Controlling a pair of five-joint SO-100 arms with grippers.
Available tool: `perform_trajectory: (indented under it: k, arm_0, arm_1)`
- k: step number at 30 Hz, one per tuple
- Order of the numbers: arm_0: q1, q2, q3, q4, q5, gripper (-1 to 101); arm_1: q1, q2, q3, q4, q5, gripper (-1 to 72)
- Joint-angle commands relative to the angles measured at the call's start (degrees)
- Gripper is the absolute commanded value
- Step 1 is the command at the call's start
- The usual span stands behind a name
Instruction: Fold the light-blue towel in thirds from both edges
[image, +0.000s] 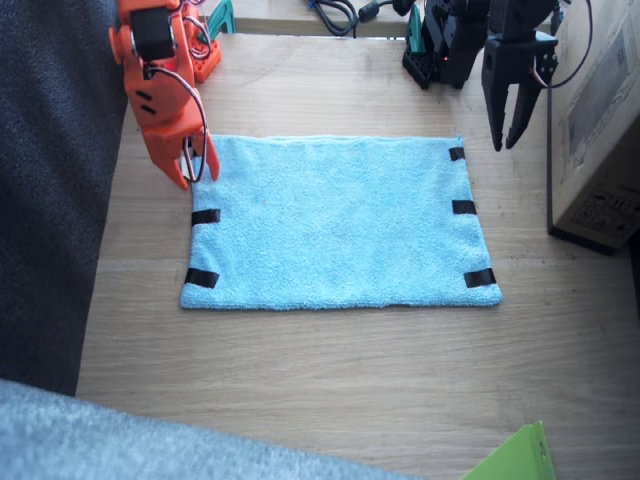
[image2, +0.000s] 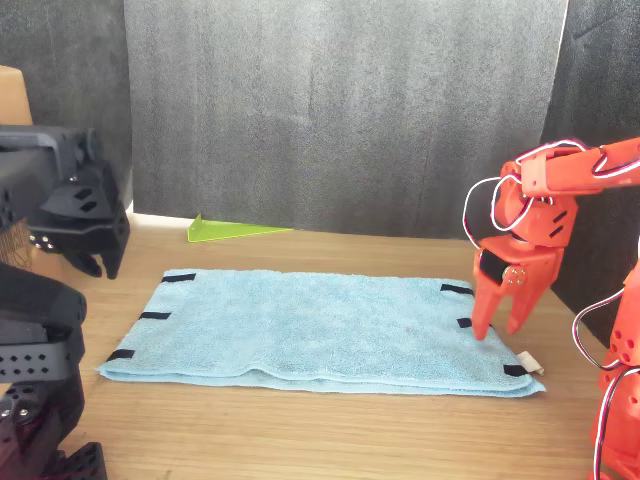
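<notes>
Showing only in front view: towel (image2: 320, 330)'s apparently white tag (image2: 531, 362).

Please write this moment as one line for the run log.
towel: light-blue towel flat, unfolded | right gripper: open, at towel's corner | left gripper: open, above table, off towel | fold: not started

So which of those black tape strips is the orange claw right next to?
The far strip on the towel's short side under the right gripper, largely hidden behind its fingers; that side's other two strips lie clear, nearer the table's front.
</notes>
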Motion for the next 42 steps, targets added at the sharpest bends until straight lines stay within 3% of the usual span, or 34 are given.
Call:
perform_trajectory:
  k: [1,17,26,42]
  arm_0:
    - [1.23,1.05,0.09,0.26,0.44,9]
    - [-0.09,-0.26,-2.11,1.05,0.97,11]
    - [-4.04,-12.22,-6.86,0.97,0.26,22]
    - [-9.05,-31.82,-12.39,-2.20,-1.76,24]
  arm_1:
    - [0.62,-0.18,-1.05,-0.62,0.35,25.6]
    - [0.09,-5.36,-2.46,-1.67,-1.05,24.2]
    - [0.09,-5.62,-2.46,-1.67,-0.88,23.4]
    - [0.09,-6.06,-2.81,-1.41,-1.14,23.3]
